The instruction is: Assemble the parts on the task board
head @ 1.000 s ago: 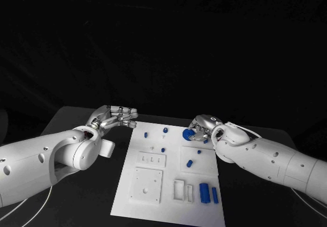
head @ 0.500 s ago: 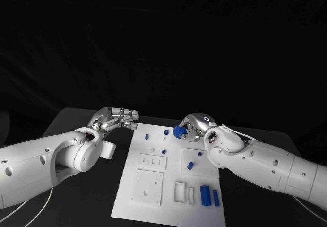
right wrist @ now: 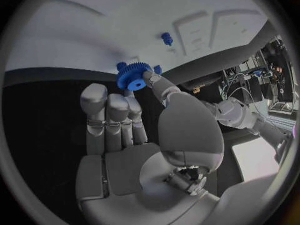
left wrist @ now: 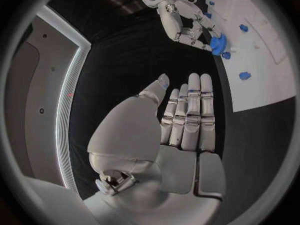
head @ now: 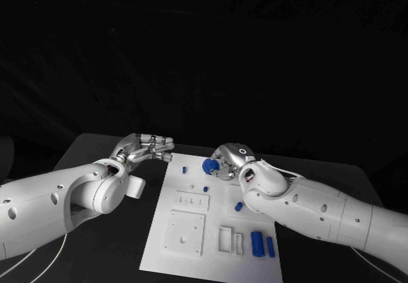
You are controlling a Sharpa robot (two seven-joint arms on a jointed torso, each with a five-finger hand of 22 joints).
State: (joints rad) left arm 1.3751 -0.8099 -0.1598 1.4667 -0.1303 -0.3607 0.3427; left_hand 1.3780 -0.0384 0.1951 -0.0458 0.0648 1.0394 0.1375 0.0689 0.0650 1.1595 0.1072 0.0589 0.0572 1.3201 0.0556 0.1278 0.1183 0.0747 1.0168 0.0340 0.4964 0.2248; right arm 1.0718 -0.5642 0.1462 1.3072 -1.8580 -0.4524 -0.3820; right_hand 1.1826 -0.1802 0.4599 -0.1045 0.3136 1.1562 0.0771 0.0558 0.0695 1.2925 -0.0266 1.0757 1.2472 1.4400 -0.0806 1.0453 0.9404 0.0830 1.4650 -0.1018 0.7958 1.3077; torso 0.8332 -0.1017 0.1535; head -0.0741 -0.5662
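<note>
At centre frame we see the right hand (head: 226, 162) pinching a blue gear (head: 208, 168) (toothed, seen from the wrist) over the task board's (head: 217, 256) upper edge; the left hand (head: 146, 147), left of the board, holds nothing, fingers straight and together.

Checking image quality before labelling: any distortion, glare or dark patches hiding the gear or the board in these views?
Head view: background black, task board evenly lit, blue gear legible in the right hand. Left wrist view: fisheye bends the board edge; left hand bright, no blown glare. Right wrist view: same curvature, gear sharp, a bright lit patch of room at the rim.
</note>
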